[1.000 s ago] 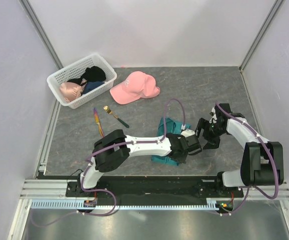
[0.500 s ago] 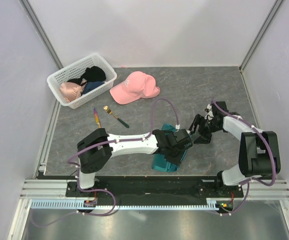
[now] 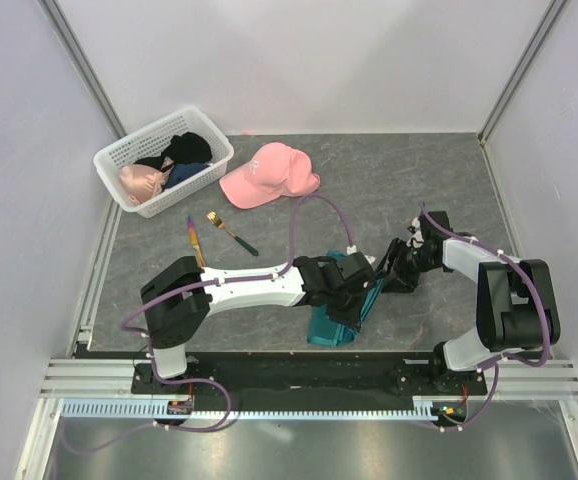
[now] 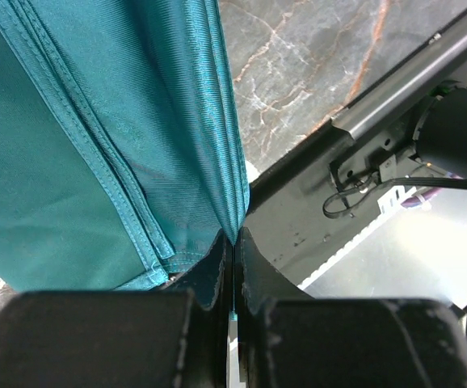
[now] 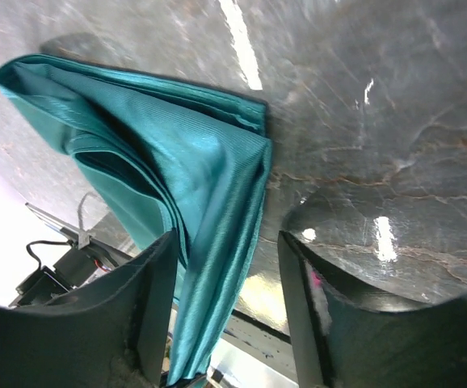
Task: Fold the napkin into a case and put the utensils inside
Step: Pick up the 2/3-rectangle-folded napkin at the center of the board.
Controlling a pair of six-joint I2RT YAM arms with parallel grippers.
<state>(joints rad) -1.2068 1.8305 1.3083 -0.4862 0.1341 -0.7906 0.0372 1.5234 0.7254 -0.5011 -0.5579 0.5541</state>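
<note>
The teal napkin (image 3: 327,326) lies folded into a layered strip near the table's front middle, partly under the left wrist. My left gripper (image 3: 365,294) is shut on a fold of the napkin (image 4: 96,121), and the cloth runs pinched into the left gripper (image 4: 233,239). My right gripper (image 3: 388,274) is open at the strip's right side. The napkin's folded edge (image 5: 193,170) hangs between the right gripper's (image 5: 225,271) fingers (image 5: 149,307) without being pinched. The utensils lie to the left: a fork (image 3: 231,232) and a thin purple-and-orange piece (image 3: 197,242).
A white basket (image 3: 115,153) of clothes stands at the back left, with a pink cap (image 3: 269,173) beside it. Walls close the table on three sides. A metal rail (image 3: 269,378) runs along the front edge.
My left gripper has risen with the napkin's fold. The right gripper has moved to the left onto the cloth's edge, and its fingers have narrowed.
</note>
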